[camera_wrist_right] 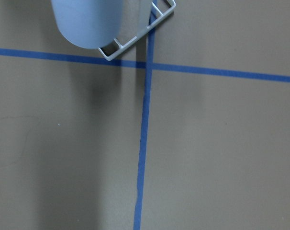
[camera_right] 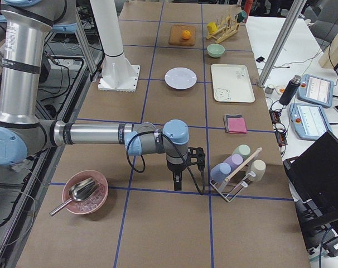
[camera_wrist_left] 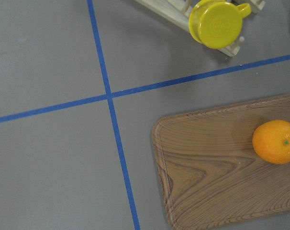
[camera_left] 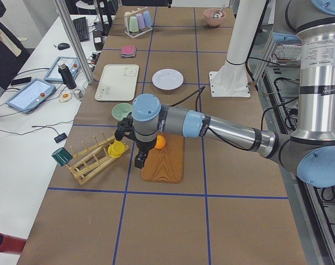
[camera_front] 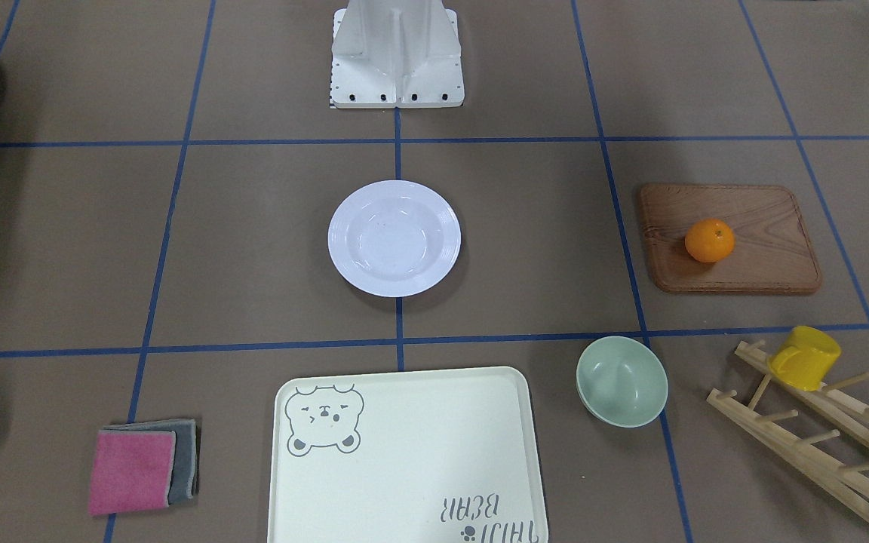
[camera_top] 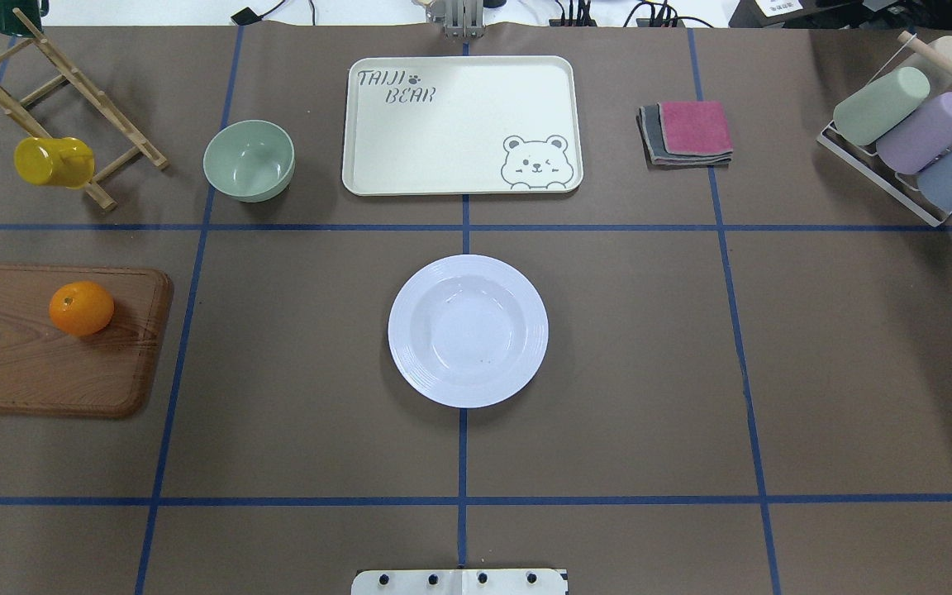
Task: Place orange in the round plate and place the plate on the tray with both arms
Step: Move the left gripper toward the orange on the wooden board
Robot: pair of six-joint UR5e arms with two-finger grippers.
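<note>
orange (camera_top: 81,307) on wooden board (camera_top: 30,364) | round plate (camera_top: 468,330) upright, central | tray (camera_top: 459,124) flat

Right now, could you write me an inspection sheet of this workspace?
Surface: brown table with blue tape grid.
Job's things: small orange on a brown wooden board; white round plate mid-table, empty; cream rectangular bear tray, empty.
Clutter: pale green bowl; yellow cup on wooden peg rack; pink and grey cloths; pastel cups in wire rack.
Grippers: left gripper by the board, right gripper by the wire rack; both open.
Cables: black cable loops at right wrist.
Surroundings: side bench with touchscreen pendants.
</note>
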